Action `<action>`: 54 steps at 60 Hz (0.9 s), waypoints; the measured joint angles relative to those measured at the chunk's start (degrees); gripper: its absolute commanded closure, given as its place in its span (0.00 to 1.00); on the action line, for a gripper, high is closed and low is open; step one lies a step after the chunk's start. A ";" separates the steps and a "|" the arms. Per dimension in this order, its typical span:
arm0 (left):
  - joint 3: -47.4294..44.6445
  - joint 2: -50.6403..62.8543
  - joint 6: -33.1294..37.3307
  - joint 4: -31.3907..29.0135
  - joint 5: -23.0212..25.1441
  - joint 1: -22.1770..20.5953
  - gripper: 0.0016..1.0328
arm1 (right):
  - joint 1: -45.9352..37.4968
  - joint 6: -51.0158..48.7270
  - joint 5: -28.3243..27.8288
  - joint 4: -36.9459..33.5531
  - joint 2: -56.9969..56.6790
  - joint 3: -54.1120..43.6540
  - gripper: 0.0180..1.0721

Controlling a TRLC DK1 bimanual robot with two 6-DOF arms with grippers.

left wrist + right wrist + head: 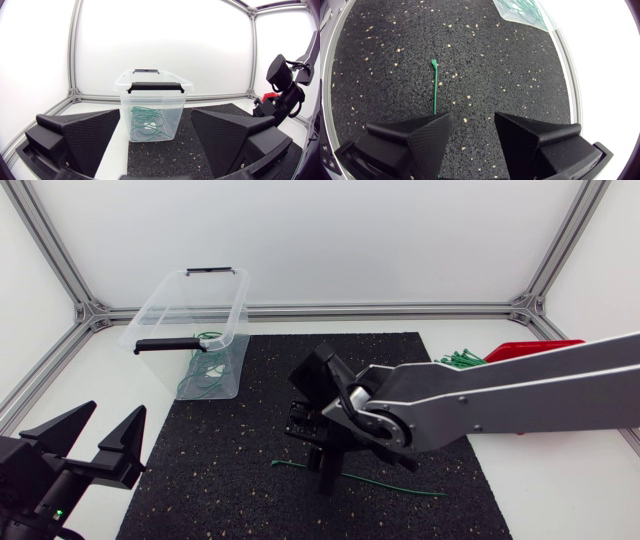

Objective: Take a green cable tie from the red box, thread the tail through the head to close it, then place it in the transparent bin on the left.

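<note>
A single green cable tie point(360, 479) lies flat and unlooped on the black mat. My right gripper point(326, 470) hangs just above it, near its head end. In the right wrist view the cable tie point(435, 85) runs from ahead of the gripper point(472, 131) to under one finger point(420, 140). The jaws are open, with only bare mat between them. The transparent bin point(195, 330) stands at the mat's far left corner with looped green ties point(147, 122) inside. My left gripper point(95, 442) sits open at the near left, facing the bin point(152, 97). The red box point(530, 350) is at the far right.
Several loose green ties point(462, 360) stick out of the red box's left end. The black mat point(220, 470) covers the middle of the white table. The aluminium frame point(330, 310) runs along the back. My right arm point(285, 90) shows to the side in the left wrist view.
</note>
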 measured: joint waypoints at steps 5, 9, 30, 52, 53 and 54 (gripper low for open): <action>0.00 0.00 0.00 0.00 0.00 0.02 0.04 | 0.22 0.02 -0.39 1.20 2.19 0.15 0.39; 0.00 0.00 0.00 0.00 0.00 0.02 0.04 | 0.31 0.02 -0.57 1.70 3.93 0.15 0.39; 0.00 0.00 0.00 -0.02 0.00 0.02 0.04 | 4.48 1.36 0.59 1.90 4.79 -0.55 0.39; 0.00 0.00 0.00 -0.02 0.00 0.02 0.04 | 7.04 3.04 -2.14 -0.94 2.40 -1.75 0.39; 0.00 0.00 0.00 -0.02 0.00 0.02 0.04 | 6.99 3.04 -2.62 -1.20 2.21 -1.75 0.39; 0.00 0.00 0.02 -0.02 0.00 0.02 0.04 | 6.84 3.02 -3.21 -1.64 1.99 -1.75 0.39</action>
